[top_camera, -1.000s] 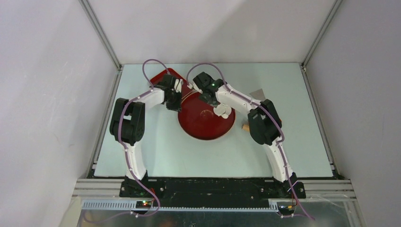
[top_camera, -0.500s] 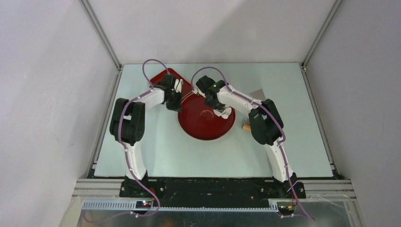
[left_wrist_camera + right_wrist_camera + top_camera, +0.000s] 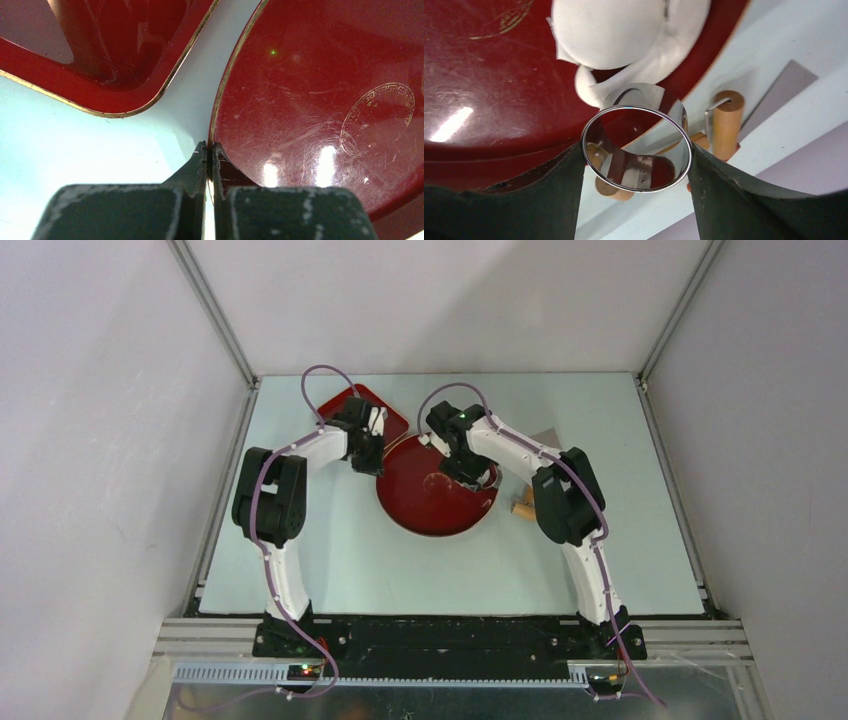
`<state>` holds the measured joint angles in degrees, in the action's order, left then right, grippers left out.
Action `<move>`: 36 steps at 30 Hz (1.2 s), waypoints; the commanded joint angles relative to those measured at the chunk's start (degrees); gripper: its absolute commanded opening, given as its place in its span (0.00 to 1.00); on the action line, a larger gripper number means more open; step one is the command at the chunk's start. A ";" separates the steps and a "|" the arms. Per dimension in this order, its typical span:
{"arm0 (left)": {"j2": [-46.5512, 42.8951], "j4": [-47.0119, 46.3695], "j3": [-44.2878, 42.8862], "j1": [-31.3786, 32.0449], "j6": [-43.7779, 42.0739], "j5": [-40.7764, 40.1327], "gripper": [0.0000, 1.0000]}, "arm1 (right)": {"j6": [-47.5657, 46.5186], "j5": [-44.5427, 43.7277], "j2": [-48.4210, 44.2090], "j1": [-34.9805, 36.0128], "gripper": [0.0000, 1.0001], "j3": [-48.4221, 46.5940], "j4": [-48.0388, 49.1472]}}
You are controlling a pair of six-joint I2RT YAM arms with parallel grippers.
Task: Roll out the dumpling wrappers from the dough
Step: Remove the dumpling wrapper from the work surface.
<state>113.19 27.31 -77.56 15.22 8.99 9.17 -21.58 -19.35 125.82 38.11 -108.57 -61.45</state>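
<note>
The pale surface (image 3: 330, 560) carries a red rectangular tray (image 3: 125, 85) at far left. Just right of the tray, the left tool (image 3: 206, 150) has its 2 fingers pressed together on the left rim of a round red plate (image 3: 430, 505). Over the plate's right side, the right tool (image 3: 636, 150) is spread, its 2 fingers gripping a shiny metal ring (image 3: 674, 120). Just beyond the ring, near the plate's right edge, 1 round white dumpling wrapper (image 3: 606, 30) lies on ragged leftover dough (image 3: 686, 25). A wooden rolling pin (image 3: 725, 125) lies on the surface further right.
</note>
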 commanded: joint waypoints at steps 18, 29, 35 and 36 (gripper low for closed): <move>-2.80 -0.16 0.57 -0.08 -1.61 -0.39 0.00 | -1.24 9.72 3.25 0.10 0.58 -5.87 -11.81; -2.80 -0.20 0.54 -0.11 -1.52 -0.47 0.00 | -2.55 12.87 3.00 -0.93 0.58 -6.67 -14.10; -2.79 -0.16 0.56 -0.06 -1.52 -0.56 0.00 | 1.77 21.90 1.72 -3.91 0.57 -15.37 -13.80; -2.79 -0.20 0.52 -0.04 -1.48 -0.56 0.00 | 2.61 23.51 1.71 -4.46 0.57 -15.67 -13.66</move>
<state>113.19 27.44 -77.56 15.25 8.93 9.23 -22.26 -2.79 129.21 35.83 -118.76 -74.74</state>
